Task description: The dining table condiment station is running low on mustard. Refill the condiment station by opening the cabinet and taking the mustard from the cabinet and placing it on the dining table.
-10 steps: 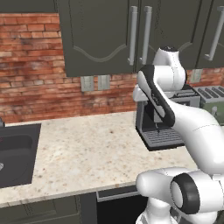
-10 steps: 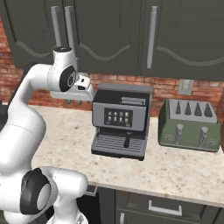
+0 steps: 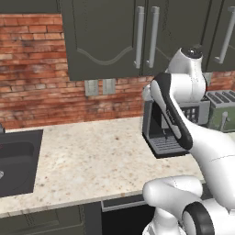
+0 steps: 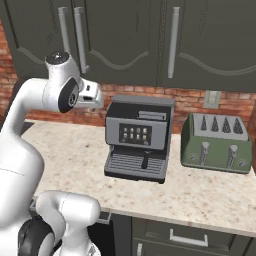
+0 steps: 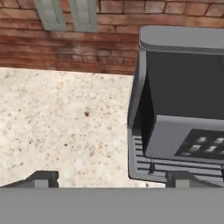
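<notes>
We find the cabinet [image 3: 110, 36] with its doors closed, mounted on the brick wall [image 3: 32, 69] above the worktop [image 3: 92, 160]; its silver bar handles [image 3: 139, 37] stand vertical and untouched. The mustard cannot be located from these views, so we cannot state where it sits.

The arm is raised in front of the cabinet doors, its wrist level with their lower edge in the right base view. The end effector [image 5: 111, 178] is spread wide and holds nothing; in the hand view one fingertip [image 5: 43, 178] stands over bare worktop and the other over the drip tray of the coffee machine [image 4: 137, 142].

The coffee machine stands on the worktop against the brick wall, beneath the cabinet. A green toaster [image 4: 216, 142] sits just beside it, apart. Two wall outlets [image 3: 100, 86] are set in the brick below the cabinet. A dark sink [image 3: 16, 163] is let into the worktop at the far left of the left base view.
</notes>
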Controlling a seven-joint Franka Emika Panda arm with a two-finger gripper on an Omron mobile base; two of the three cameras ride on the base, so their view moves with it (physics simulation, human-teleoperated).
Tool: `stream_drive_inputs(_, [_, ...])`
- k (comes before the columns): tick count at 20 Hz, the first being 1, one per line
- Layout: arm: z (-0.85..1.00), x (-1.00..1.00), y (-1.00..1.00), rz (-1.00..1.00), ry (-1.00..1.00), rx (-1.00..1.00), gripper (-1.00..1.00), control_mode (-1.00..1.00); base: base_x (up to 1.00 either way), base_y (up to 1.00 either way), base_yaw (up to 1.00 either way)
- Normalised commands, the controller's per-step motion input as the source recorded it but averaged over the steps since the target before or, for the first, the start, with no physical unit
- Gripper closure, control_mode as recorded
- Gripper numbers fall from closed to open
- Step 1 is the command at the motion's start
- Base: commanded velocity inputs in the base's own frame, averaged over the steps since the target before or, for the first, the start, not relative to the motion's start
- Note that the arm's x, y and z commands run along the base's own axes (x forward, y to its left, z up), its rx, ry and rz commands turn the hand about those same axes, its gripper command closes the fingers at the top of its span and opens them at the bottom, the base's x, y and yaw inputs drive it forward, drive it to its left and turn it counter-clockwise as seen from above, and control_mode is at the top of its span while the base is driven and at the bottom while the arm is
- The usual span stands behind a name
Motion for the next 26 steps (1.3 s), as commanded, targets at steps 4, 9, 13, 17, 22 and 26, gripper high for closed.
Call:
stream_drive_inputs(4, [0.71,-0.26,0.0,0.0,-0.53,0.0,-1.0,-1.0,0.0,0.0,0.0])
stream_drive_inputs(9, [0.73,-0.09,0.02,0.0,-0.41,0.0,-1.0,-1.0,0.0,0.0,0.0])
stream_drive_inputs(13, [0.8,-0.01,0.03,0.0,-0.3,0.0,-1.0,-1.0,0.0,0.0,0.0])
stream_drive_inputs(17, [0.88,0.0,0.0,0.0,-0.21,0.0,-1.0,-1.0,0.0,0.0,0.0])
stream_drive_inputs(22, [0.72,0.01,0.0,0.0,-0.12,0.01,-1.0,-1.0,0.0,0.0,0.0])
stream_drive_inputs(26, [0.37,0.12,0.0,0.0,-0.01,0.0,-1.0,-1.0,0.0,0.0,0.0])
